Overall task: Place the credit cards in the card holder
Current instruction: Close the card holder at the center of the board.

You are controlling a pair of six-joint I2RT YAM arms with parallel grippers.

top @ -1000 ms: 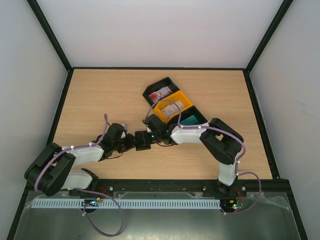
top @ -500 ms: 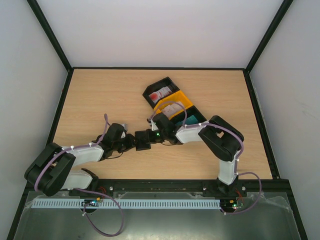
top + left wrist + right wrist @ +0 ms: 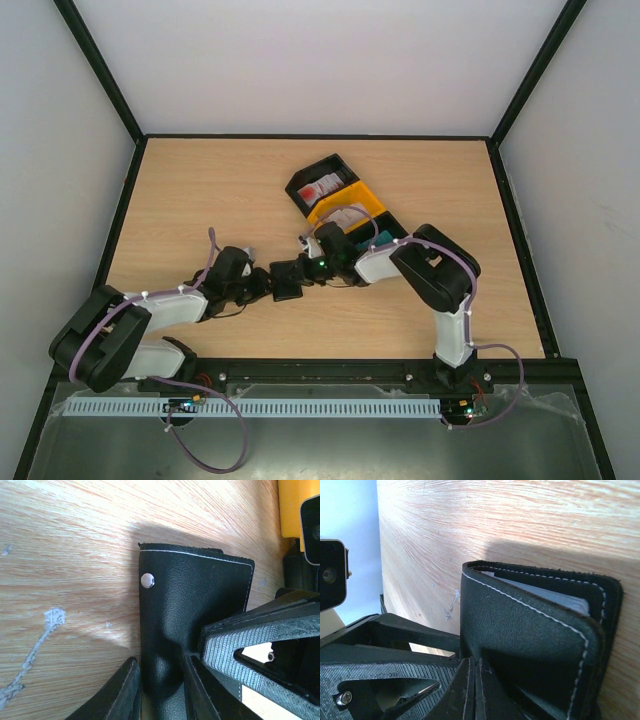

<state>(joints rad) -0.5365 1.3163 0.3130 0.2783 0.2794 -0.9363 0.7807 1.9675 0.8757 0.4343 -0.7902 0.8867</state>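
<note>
Light wooden table (image 3: 200, 190)
A black tray (image 3: 335, 162), a yellow tray (image 3: 368, 197) and another black tray (image 3: 393, 222) sit touching in a row.

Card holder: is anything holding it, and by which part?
Only the left arm holds it. The left gripper clamps one end of the card holder; the right gripper only rests against one flap.

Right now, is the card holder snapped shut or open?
Unsnapped and partly open: flaps of the card holder gape in the right wrist view, a pale layer showing between them, and the snap stud sits bare.
</note>
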